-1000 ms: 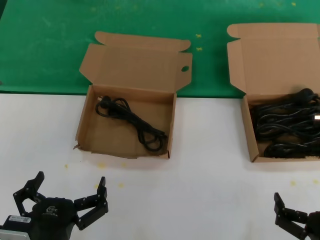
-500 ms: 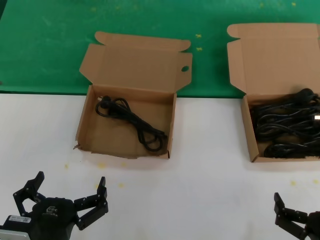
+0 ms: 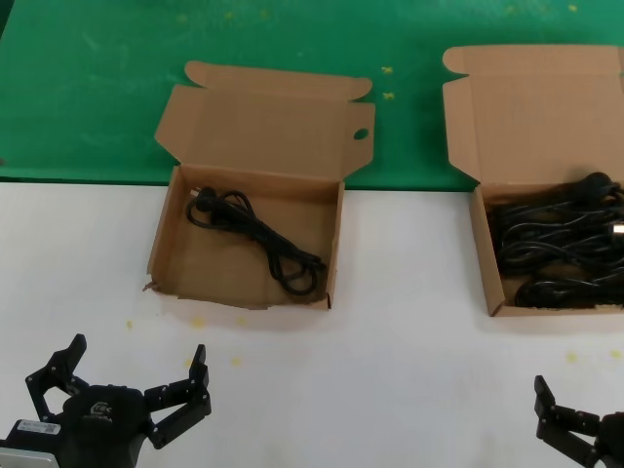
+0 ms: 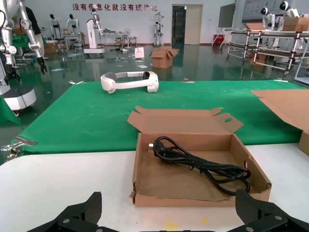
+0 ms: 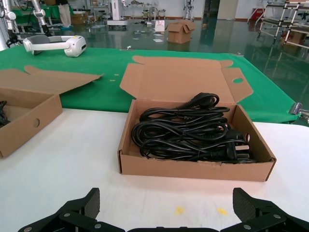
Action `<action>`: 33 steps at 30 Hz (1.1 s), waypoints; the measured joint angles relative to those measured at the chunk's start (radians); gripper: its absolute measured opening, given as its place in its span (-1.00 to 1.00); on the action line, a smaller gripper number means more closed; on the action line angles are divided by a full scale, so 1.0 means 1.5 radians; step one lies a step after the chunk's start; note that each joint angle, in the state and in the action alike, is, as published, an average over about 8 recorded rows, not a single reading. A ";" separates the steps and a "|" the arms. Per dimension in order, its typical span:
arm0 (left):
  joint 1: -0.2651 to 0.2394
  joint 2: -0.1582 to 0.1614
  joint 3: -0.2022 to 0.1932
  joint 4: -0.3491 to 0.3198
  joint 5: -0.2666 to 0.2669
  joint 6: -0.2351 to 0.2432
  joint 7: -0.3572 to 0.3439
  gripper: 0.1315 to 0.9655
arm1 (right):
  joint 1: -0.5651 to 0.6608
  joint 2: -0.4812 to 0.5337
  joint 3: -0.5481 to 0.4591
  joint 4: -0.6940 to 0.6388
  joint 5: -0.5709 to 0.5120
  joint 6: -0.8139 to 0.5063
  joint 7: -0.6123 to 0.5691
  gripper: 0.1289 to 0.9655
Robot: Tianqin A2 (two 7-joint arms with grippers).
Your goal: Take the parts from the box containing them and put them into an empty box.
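Observation:
The box with a round hole in its lid [image 3: 210, 268] stands at the left of the table, lid up, front wall ragged. One black cord [image 3: 263, 239] lies inside it, also visible in the left wrist view [image 4: 203, 164]. The neat-walled box [image 3: 485, 253] at the right holds a pile of coiled black cords [image 3: 556, 249], plugs on top [image 5: 183, 133]. My left gripper [image 3: 136, 353] hovers open near the table's front edge, short of the left box, holding nothing. My right gripper [image 5: 166, 200] is open and empty at the front right, before the full box [image 5: 193, 169].
Both boxes sit where the white table [image 3: 409, 331] meets a green mat [image 3: 97, 78], their lids [image 3: 258, 132] standing up behind them. A white headset [image 4: 129, 81] lies far back on the mat. Small yellow marks dot the table.

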 joint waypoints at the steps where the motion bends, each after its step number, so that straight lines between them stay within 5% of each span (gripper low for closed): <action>1: 0.000 0.000 0.000 0.000 0.000 0.000 0.000 1.00 | 0.000 0.000 0.000 0.000 0.000 0.000 0.000 1.00; 33: 0.000 0.000 0.000 0.000 0.000 0.000 0.000 1.00 | 0.000 0.000 0.000 0.000 0.000 0.000 0.000 1.00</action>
